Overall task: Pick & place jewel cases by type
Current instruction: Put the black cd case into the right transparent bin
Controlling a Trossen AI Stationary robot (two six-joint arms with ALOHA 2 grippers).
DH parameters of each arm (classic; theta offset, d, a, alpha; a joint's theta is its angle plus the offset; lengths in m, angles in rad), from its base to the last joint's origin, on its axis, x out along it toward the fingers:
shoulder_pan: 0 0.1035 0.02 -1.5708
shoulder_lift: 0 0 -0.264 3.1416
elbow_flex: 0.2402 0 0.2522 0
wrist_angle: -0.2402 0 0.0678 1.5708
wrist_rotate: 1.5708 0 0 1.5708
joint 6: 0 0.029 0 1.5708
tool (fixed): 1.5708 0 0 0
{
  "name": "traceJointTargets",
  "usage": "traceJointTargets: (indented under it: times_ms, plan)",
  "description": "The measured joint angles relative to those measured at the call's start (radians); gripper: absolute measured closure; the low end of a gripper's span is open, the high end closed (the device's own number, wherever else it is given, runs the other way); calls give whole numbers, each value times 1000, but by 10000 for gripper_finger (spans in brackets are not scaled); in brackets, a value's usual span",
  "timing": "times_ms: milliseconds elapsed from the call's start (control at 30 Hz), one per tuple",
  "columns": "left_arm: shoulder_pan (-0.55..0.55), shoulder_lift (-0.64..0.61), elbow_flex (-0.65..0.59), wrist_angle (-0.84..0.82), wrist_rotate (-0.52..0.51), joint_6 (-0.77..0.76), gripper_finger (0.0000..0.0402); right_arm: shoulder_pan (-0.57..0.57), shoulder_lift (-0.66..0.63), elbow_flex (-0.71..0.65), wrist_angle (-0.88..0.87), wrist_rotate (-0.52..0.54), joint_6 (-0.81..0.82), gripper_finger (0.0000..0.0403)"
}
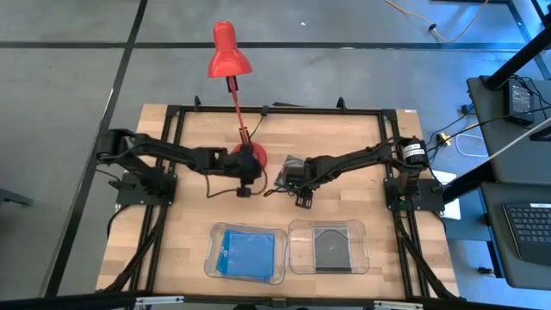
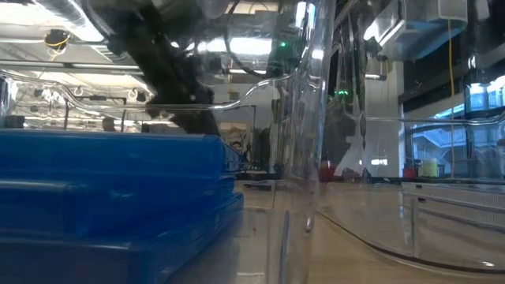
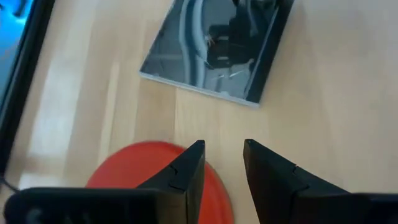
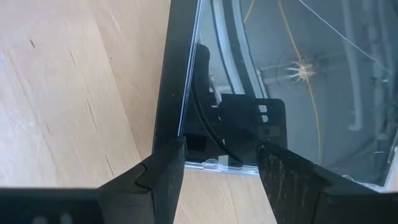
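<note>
My right gripper (image 1: 303, 200) is at table centre, fingers (image 4: 163, 177) spread apart, standing over the near edge of a dark jewel case (image 4: 249, 93). One finger sits at the case's black spine side. I can't tell if the pads touch the case; looks like straddling, not clamped. In the high view that dark jewel case (image 1: 290, 169) lies on the wooden table (image 1: 344, 138) just beside the red lamp base (image 1: 256, 157), partly under the right arm.

My left gripper (image 1: 245, 188) hangs over the lamp base (image 3: 155, 180), fingers (image 3: 186, 177) parted with a narrow gap, nothing between them. Its wrist view shows the same dark case (image 3: 217, 46) flat on the wood, apart from the lamp base.

Front of table: two clear trays side by side. Left tray (image 1: 213, 258) holds blue jewel cases (image 1: 247, 251), stacked per the low view (image 2: 118, 197). Right tray (image 1: 297, 232) holds one dark case (image 1: 332, 248). Red lamp head (image 1: 229, 52) reaches past the table's far edge.
</note>
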Motion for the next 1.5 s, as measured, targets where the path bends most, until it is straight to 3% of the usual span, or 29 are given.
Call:
traceJointTargets:
  times_ms: [100, 333, 567, 733, 1500]
  plan:
    - [-18, 64, 29, -1, -54, 59, 297, 0, 0, 0, 2, -3, 21, 201]
    - [-47, 191, 88, 76, -5, 161, 298, 0, 0, -1, 27, -19, 22, 201]
    - [-54, 300, 112, 91, -52, 322, 299, -2, 0, -2, 51, -27, 21, 201]
    - [-61, 318, 111, 65, -91, 346, 299, -2, 0, -3, 54, -31, 21, 201]
    - [-65, 364, 113, 116, -71, 630, 300, -31, 6, -7, 165, -90, 45, 201]
